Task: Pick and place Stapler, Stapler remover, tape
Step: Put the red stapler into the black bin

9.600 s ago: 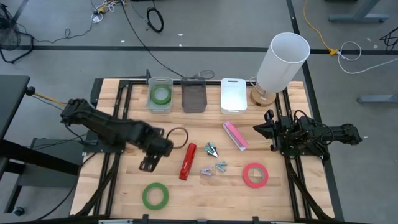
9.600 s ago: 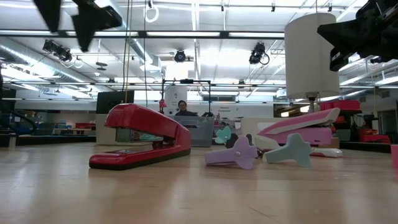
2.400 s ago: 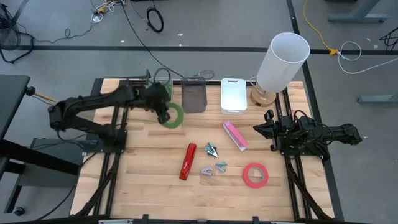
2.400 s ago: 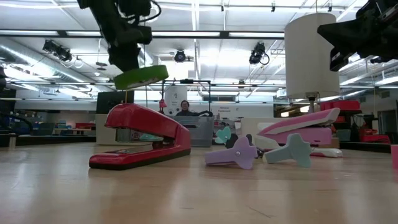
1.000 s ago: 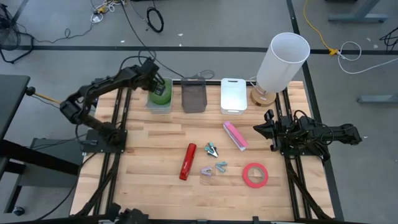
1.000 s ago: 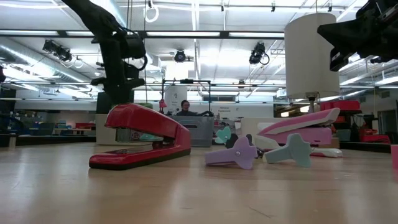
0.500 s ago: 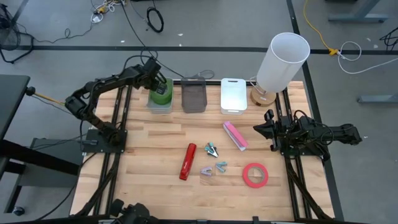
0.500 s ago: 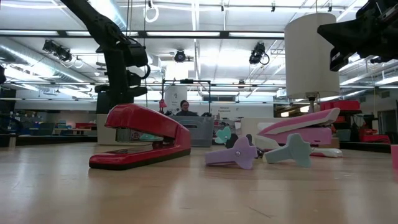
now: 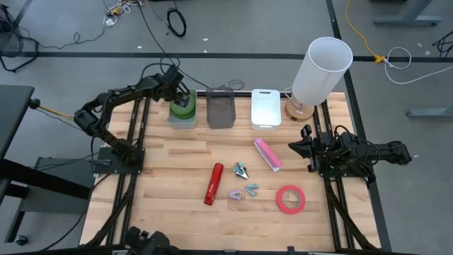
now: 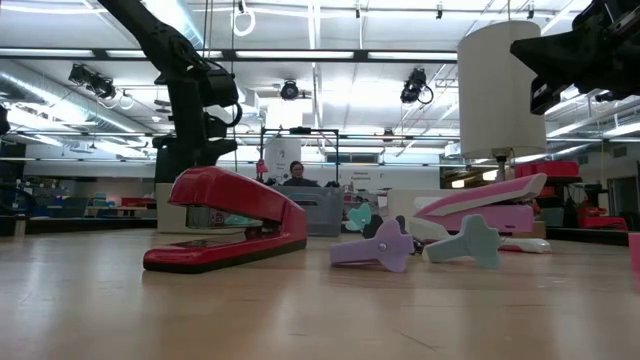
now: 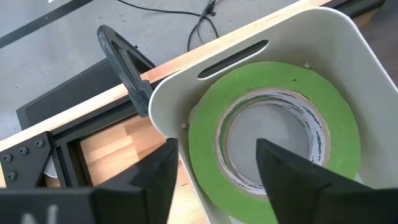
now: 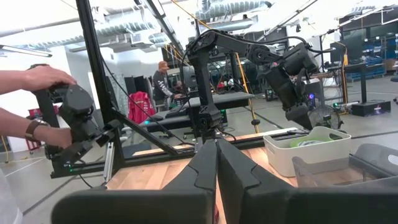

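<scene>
A green tape roll [image 11: 273, 81] lies flat in the white bin [image 9: 182, 122] at the far left, with what looks like another green roll's edge [image 11: 202, 163] under it. My left gripper [image 11: 216, 144] hangs open just above it, one finger over the roll's hole and one over the bin's wall, touching nothing. On the table rest the red stapler [image 9: 214, 183], the pink stapler [image 9: 267, 154], three small staple removers [image 9: 242, 171] and the red-pink tape [image 9: 290, 199]. My right gripper [image 12: 216, 155] waits shut at the right edge [image 9: 296, 146].
A grey bin [image 9: 220, 110] and a white bin [image 9: 265, 108] stand beside the left one along the far edge, and a tall white lamp [image 9: 322, 67] stands at the far right. A person's hands [image 12: 37, 81] work a device beyond the table.
</scene>
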You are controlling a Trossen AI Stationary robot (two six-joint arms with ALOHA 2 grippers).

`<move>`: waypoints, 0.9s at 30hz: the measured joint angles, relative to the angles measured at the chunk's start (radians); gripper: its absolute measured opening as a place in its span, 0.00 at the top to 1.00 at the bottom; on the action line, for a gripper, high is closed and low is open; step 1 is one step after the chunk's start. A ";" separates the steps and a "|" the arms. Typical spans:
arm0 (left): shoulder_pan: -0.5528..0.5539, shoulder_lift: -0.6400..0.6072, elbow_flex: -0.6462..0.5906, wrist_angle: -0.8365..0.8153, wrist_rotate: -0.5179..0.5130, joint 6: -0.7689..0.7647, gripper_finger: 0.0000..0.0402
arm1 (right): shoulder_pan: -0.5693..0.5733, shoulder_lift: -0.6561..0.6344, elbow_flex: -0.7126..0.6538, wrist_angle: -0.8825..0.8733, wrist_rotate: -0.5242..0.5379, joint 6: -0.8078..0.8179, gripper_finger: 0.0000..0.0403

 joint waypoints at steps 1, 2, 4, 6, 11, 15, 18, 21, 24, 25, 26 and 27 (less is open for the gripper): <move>0.000 0.000 0.000 0.000 0.000 0.000 0.41 | 0.000 0.000 0.000 0.000 0.000 0.000 0.96; 0.000 0.000 0.000 0.000 0.000 0.000 0.40 | 0.000 0.000 0.000 0.000 0.000 0.000 0.96; 0.000 0.000 0.000 -0.001 0.001 0.000 0.38 | 0.000 0.000 0.000 0.000 0.000 0.000 0.96; -0.002 -0.001 0.006 -0.018 0.013 0.000 0.37 | 0.000 0.000 0.000 0.000 0.000 0.000 0.96; -0.003 -0.002 0.076 -0.078 0.069 0.002 0.37 | 0.000 0.000 0.000 0.000 0.000 0.000 0.96; -0.011 -0.002 0.134 -0.082 0.098 0.003 0.39 | 0.000 0.000 0.000 0.000 0.000 0.000 0.96; -0.020 -0.002 0.162 -0.082 0.100 0.018 0.40 | 0.000 0.000 0.000 0.000 0.000 0.000 0.96; -0.033 -0.002 0.169 -0.084 0.099 0.050 0.41 | 0.000 0.000 0.000 0.000 0.000 0.000 0.96; -0.048 -0.002 0.169 -0.101 0.101 0.052 0.41 | 0.000 0.000 0.000 0.000 0.000 0.000 0.96; -0.052 -0.002 0.169 -0.108 0.107 0.052 0.41 | 0.000 0.000 0.000 0.000 0.000 0.000 0.96; -0.057 -0.002 0.169 -0.115 0.114 0.052 0.41 | 0.000 0.000 0.000 0.000 0.000 0.000 0.96; -0.062 -0.002 0.169 -0.118 0.124 0.052 0.41 | 0.000 0.000 0.000 0.000 0.000 0.000 0.96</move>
